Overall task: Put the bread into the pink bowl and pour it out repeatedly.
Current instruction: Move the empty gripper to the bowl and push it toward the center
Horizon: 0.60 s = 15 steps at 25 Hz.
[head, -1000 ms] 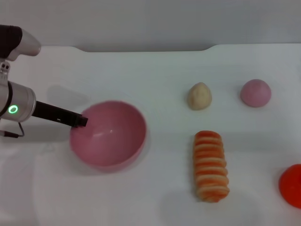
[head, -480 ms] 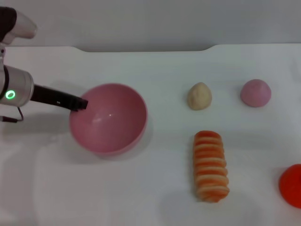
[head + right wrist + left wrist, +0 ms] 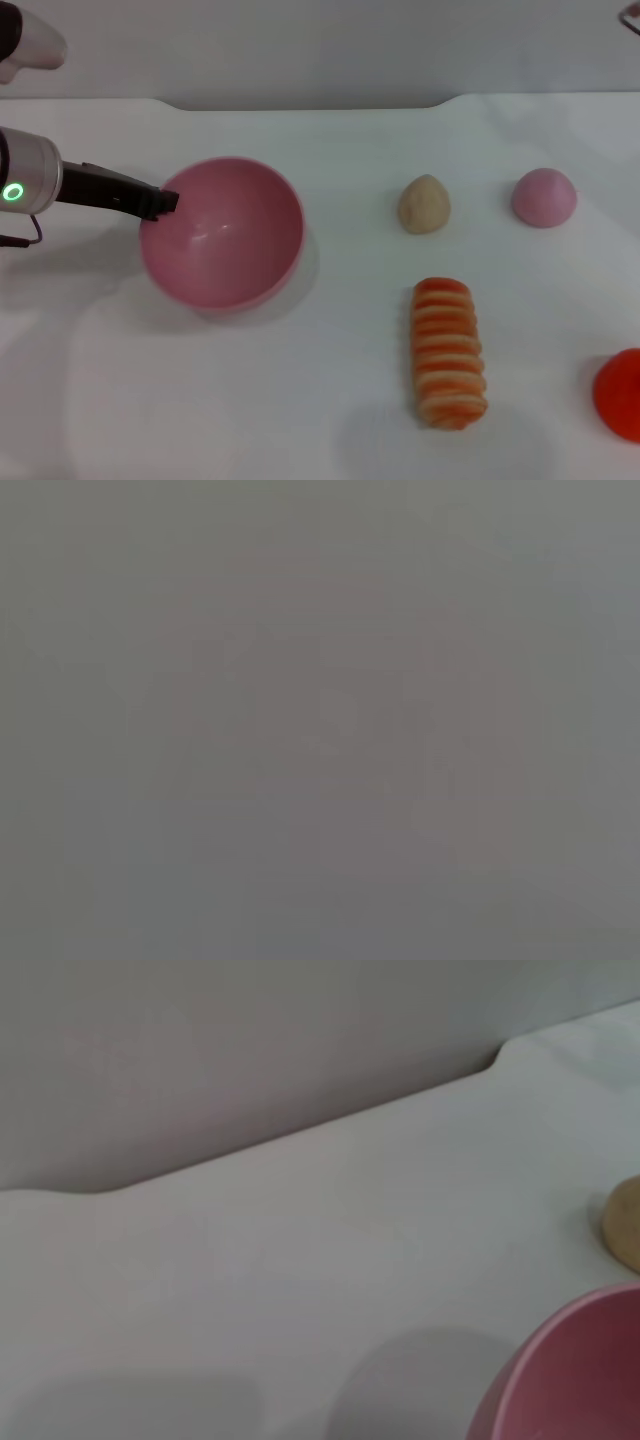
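While my left pincer [image 3: 165, 201] pinches the pink bowl [image 3: 222, 234] by its rim, empty and tilted, the bread [image 3: 449, 354] lies well apart on the tabletop [image 3: 300, 400], so loading it comes next.

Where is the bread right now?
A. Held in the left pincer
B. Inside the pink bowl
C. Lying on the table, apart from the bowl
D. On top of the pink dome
C: the bread lies on the table, well clear of the empty pink bowl.
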Available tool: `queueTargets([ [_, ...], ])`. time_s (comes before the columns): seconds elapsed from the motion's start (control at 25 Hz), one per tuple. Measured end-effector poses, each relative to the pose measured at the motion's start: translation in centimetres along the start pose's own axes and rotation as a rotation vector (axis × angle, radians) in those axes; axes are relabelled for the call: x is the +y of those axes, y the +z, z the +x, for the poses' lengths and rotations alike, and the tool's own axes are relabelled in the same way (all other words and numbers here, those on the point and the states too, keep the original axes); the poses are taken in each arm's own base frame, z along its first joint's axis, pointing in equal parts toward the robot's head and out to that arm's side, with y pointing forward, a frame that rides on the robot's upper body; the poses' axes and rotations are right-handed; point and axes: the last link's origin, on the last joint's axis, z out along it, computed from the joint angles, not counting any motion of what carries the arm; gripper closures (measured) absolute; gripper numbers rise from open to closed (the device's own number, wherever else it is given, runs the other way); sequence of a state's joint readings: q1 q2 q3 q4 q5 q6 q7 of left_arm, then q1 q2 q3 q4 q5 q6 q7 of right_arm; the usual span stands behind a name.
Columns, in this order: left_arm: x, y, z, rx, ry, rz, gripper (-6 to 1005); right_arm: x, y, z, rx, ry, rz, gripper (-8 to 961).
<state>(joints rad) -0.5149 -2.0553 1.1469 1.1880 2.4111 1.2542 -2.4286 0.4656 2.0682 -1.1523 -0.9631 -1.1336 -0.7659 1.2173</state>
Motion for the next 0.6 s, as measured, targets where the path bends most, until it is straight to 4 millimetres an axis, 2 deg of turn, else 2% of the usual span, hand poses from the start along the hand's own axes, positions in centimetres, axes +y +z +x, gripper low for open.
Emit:
queueTargets([
  [0.16,-0.3,-0.1,-0.3,0.036,0.002,-0.001,951,1.2,1.7,-2.7,0.213,0.002,-0.107,400],
  [0.32,-0.7,-0.3,-0.4,0.073,0.012,0.005,951,1.6,3.1,-5.1,0.519,-0.031,-0.156,397],
  [0.44,-1.0,-0.4,-0.4,0.083,0.034,0.015,951,2.0,3.5,-6.0,0.722,-0.045,-0.193,394],
  [0.6,-1.2,-0.6,-0.2,0.093,0.049,0.021,951,3.9,3.4,-6.4,0.96,-0.104,-0.288,390],
])
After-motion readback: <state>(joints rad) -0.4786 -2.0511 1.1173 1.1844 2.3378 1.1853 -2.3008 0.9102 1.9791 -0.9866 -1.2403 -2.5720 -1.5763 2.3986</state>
